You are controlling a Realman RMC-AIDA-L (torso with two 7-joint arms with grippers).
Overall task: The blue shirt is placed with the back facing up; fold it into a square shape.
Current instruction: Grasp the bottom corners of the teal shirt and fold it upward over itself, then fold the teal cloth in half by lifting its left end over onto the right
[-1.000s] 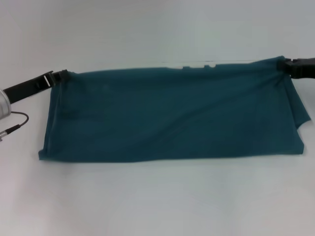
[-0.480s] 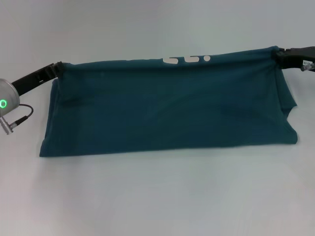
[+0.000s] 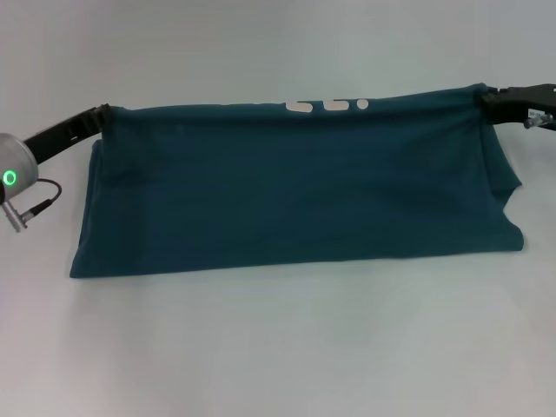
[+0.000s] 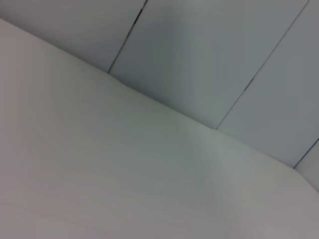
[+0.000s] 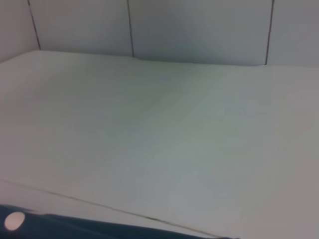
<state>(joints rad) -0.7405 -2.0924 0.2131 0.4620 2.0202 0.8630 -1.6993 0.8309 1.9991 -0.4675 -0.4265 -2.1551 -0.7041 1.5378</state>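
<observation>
One blue shirt (image 3: 295, 187) is held stretched between two grippers.
Left gripper (image 3: 102, 113) is clamped on one top corner; right gripper (image 3: 488, 98) is clamped on the other.

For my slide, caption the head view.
Left gripper and right gripper hold the blue shirt by its far corners over the table.

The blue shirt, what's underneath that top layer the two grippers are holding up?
Under the raised layer of the blue shirt, held by the left gripper and right gripper, more shirt fabric peeks out at the left and right sides. The rest is covered.
</observation>
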